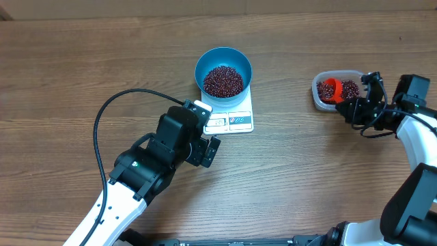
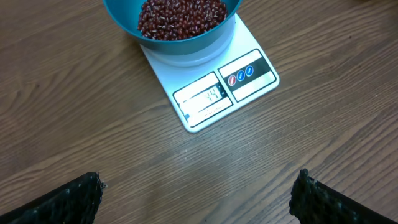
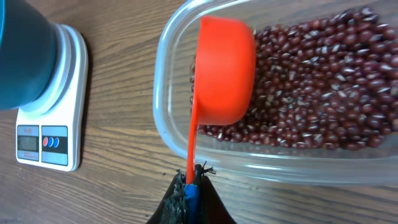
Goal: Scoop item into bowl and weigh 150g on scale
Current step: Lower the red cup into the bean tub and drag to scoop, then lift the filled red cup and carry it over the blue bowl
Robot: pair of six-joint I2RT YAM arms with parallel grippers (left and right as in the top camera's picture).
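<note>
The blue bowl (image 1: 223,71) stands on the white scale (image 1: 235,121) and holds a heap of dark red beans (image 1: 223,80). The scale's display (image 2: 206,97) is lit, and the bowl (image 2: 171,28) shows at the top of the left wrist view. My left gripper (image 1: 208,137) hovers open just in front of the scale, its fingertips (image 2: 78,196) wide apart over bare wood. My right gripper (image 3: 191,180) is shut on the handle of an orange scoop (image 3: 225,68). The scoop is tipped on its side above more beans (image 3: 311,87) in a clear tub (image 1: 336,89).
A black cable (image 1: 109,116) loops from the left arm across the table's left side. The right arm (image 1: 410,116) reaches in from the right edge beside the tub. Bare wood lies between the scale and the tub.
</note>
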